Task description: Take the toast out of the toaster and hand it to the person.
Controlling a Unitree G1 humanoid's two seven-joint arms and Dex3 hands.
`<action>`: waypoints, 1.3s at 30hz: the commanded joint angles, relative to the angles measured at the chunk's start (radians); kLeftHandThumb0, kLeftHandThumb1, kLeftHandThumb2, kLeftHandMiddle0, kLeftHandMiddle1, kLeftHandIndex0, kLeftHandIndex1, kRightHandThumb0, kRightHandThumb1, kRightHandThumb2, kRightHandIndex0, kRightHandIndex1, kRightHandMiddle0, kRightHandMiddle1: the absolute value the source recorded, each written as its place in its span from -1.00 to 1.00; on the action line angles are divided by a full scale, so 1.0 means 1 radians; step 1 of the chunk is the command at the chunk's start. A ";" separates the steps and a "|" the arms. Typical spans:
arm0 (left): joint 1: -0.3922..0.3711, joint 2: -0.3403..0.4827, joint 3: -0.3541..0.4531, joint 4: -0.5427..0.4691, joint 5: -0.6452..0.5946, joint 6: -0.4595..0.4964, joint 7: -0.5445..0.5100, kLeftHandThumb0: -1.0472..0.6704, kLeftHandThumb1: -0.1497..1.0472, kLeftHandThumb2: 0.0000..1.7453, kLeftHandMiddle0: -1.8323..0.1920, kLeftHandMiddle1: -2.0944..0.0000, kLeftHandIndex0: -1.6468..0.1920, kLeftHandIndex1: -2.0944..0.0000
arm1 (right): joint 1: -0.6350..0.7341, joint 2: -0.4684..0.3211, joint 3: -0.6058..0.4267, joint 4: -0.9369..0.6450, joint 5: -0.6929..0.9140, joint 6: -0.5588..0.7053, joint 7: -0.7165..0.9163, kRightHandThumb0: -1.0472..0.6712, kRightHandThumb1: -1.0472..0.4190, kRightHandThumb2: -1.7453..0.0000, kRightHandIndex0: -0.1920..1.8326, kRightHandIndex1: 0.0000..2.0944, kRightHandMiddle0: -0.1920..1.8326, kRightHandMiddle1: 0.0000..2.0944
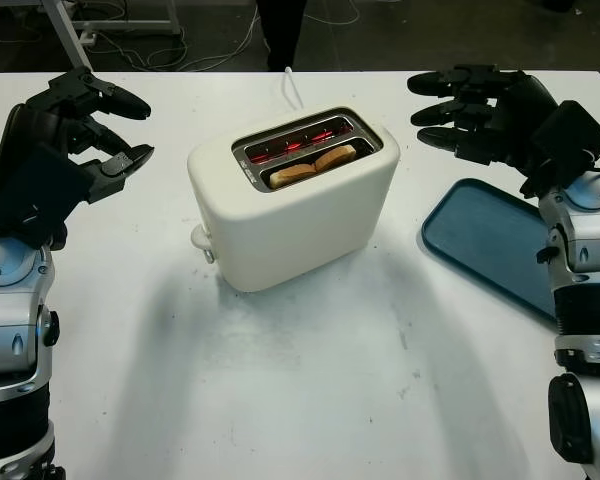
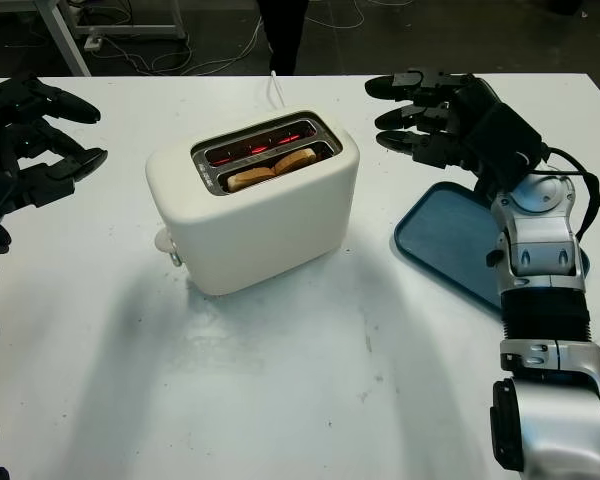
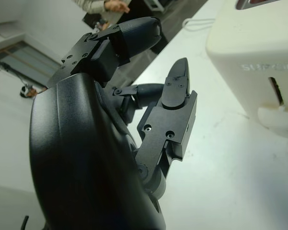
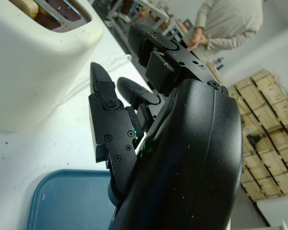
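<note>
Cream toaster [image 1: 292, 205] mid-table [image 1: 300, 400], elements glowing red in the far slot. Toast [image 1: 313, 165] down in the near slot, top edge just showing. Left hand [image 1: 90, 125] raised left of the toaster, nearly closed, holding nothing. Right hand [image 2: 430, 115] raised right of it, open, holding nothing, above a blue tray [image 2: 450, 240]. Person [image 4: 225, 21] standing beyond the table's far edge.

White table [image 1: 280, 400] with cream toaster [image 1: 290, 215] and blue tray [image 1: 490, 245].
</note>
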 commanded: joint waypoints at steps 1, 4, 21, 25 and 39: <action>0.014 0.014 0.008 -0.005 -0.004 -0.033 -0.014 0.23 0.53 -0.67 0.27 -0.47 0.18 -0.14 | 0.016 -0.009 -0.001 -0.018 0.000 -0.016 -0.004 0.09 -0.78 1.00 -0.26 -0.29 -0.03 -0.89; 0.018 0.008 0.019 0.002 -0.013 -0.054 -0.023 0.23 0.52 -0.66 0.25 -0.46 0.17 -0.14 | 0.021 -0.010 -0.006 -0.008 0.004 -0.027 -0.001 0.12 -0.80 0.99 -0.24 -0.29 -0.02 -0.89; 0.072 -0.030 0.063 -0.005 -0.017 -0.117 0.003 0.20 0.47 -0.58 0.24 -0.47 0.16 -0.15 | 0.014 -0.015 0.001 0.015 -0.012 -0.057 0.000 0.01 -0.75 1.00 -0.21 -0.27 0.02 -0.89; 0.088 -0.041 0.075 -0.020 -0.018 -0.129 0.006 0.22 0.46 -0.56 0.24 -0.49 0.16 -0.17 | 0.003 -0.018 0.004 0.014 -0.010 -0.051 0.011 0.02 -0.75 1.00 -0.20 -0.26 0.02 -0.89; 0.086 -0.048 0.082 -0.049 -0.012 -0.110 0.015 0.21 0.42 -0.53 0.22 -0.50 0.16 -0.17 | -0.010 -0.031 0.016 0.005 -0.020 -0.023 0.013 0.04 -0.75 1.00 -0.21 -0.26 0.03 -0.90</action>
